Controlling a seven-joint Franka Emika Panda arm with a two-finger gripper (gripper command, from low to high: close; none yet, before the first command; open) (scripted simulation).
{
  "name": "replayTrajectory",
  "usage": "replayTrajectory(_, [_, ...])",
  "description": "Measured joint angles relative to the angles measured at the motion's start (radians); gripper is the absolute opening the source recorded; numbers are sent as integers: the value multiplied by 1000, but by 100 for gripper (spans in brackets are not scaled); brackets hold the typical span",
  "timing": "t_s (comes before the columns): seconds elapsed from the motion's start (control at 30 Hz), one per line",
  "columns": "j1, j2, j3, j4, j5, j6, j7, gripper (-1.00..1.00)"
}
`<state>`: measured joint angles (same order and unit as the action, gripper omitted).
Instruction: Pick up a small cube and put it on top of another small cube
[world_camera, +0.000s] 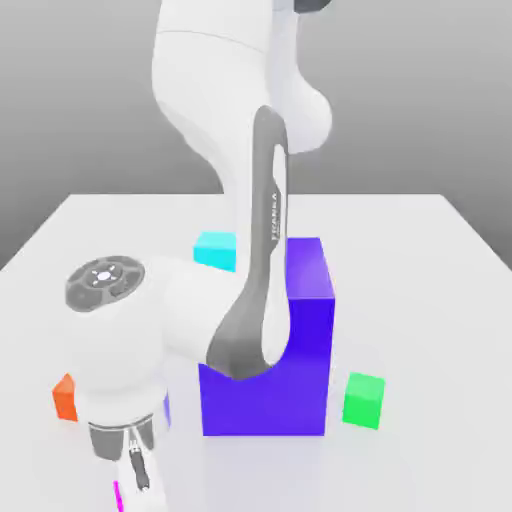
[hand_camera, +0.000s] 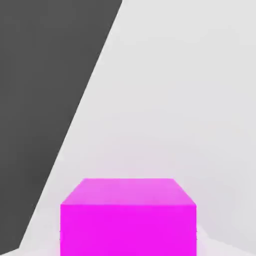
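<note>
Jaws low near table (world_camera: 420, 240), can't tell if apart or together. Gripper (world_camera: 135, 470) pointing down at near edge. Small pink cube (hand_camera: 128, 220) right below jaws, sliver of it showing beside finger. Looks like reach-and-grab step; cube not lifted yet. Orange cube (world_camera: 65, 397) near jaws, off to exterior view's left. Big blue block (world_camera: 285, 340) beside arm. Green cube (world_camera: 364, 400) well apart, past block. Cyan cube (world_camera: 215, 249) farthest. Next: close on pink cube, lift high, carry round block to green cube.
</note>
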<state>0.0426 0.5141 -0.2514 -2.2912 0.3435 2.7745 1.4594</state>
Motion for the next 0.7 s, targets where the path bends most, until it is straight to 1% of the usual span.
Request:
replayTrajectory(0.13, [45,-123,-61,-31,-78,-89,57,-100])
replayTrajectory(0.17, [63,-139,-76,-19,-110,-104,73,-100])
replayTrajectory(0.2, [74,-154,-73,-23,-136,-118,52,-100])
replayTrajectory(0.4, [126,-226,11,-85,-261,-174,-218,-100])
replayTrajectory(0.7, [198,-332,158,-192,-410,-228,-661,-100])
